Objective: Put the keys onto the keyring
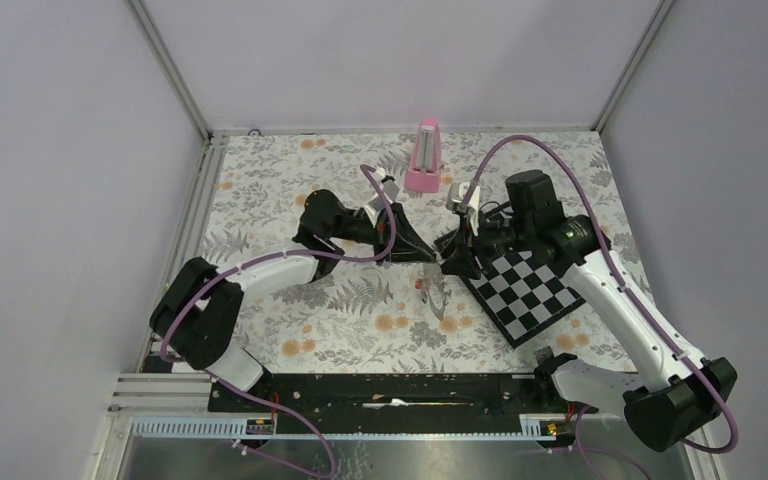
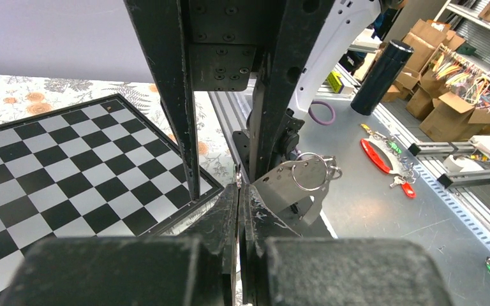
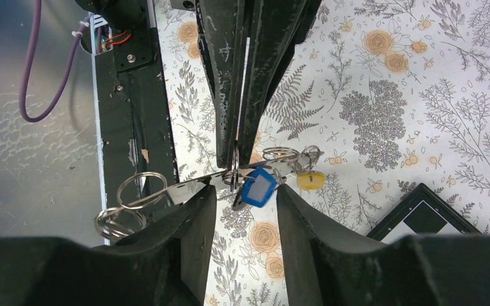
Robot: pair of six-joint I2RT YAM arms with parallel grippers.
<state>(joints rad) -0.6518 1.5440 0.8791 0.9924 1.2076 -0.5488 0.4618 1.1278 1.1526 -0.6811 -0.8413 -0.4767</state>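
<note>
The left gripper (image 3: 237, 153) reaches in from the left, over the middle of the flowered table (image 1: 290, 200). Its jaws are shut tight, with no gap between them, and they pinch a thin silver ring of the keyring (image 3: 185, 190) at their tips. The keyring hangs in the air just between the two grippers, above the tablecloth. A flat silver tab and more loose rings trail off it toward the near rail of the table.

The blue key (image 3: 258, 189) hangs from the same bunch, right at the tips of the left gripper. The yellow key (image 3: 311, 180) hangs just beside it, a little to the right, with small silver rings above it.

The right gripper (image 3: 245, 199) comes in from the right and meets the left one tip to tip. Its jaws stand partly apart, and the blue key's head sits in the gap between them; I cannot tell whether either finger touches it.

A chessboard (image 1: 530, 290) lies on the table under the right arm. A pink block (image 1: 426, 155) stands at the far edge.
</note>
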